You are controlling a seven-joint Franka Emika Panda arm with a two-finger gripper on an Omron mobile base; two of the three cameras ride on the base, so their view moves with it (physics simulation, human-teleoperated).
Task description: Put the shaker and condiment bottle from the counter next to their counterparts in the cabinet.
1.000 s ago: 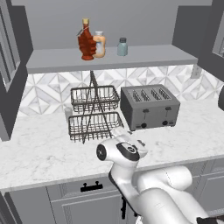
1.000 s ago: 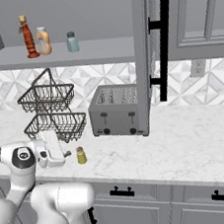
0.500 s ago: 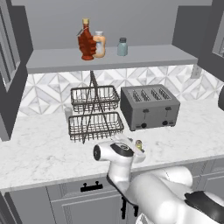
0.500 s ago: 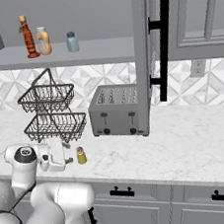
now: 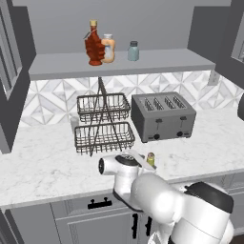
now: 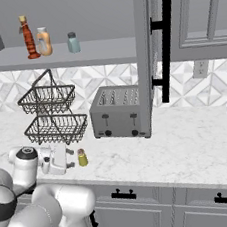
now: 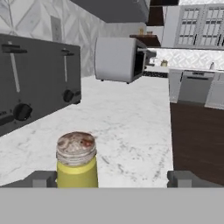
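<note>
The small yellow-green shaker (image 7: 76,162) with its silver-grey cap stands on the marble counter in front of the toaster, also seen as shaker (image 5: 150,158) and shaker (image 6: 82,157). My gripper (image 7: 113,179) is open at counter level, with the shaker just ahead of its fingertips (image 7: 43,178), closer to the left one and untouched. From the base views the gripper (image 6: 70,158) points sideways at it. The dark red condiment bottle (image 5: 94,45) stands on the cabinet shelf (image 5: 157,61), touching the orange bottle (image 5: 109,48); the teal-grey shaker (image 5: 133,51) is to their right.
A grey toaster (image 5: 163,116) and a two-tier wire basket (image 5: 102,124) stand at the back of the counter. The cabinet door (image 6: 163,49) with a black handle hangs open on the right. Drawers with black handles (image 5: 101,204) sit below the counter edge.
The hand has settled slightly lower and closer to the shaker while the arm folded down. The shaker and the things on the shelf have stayed put.
</note>
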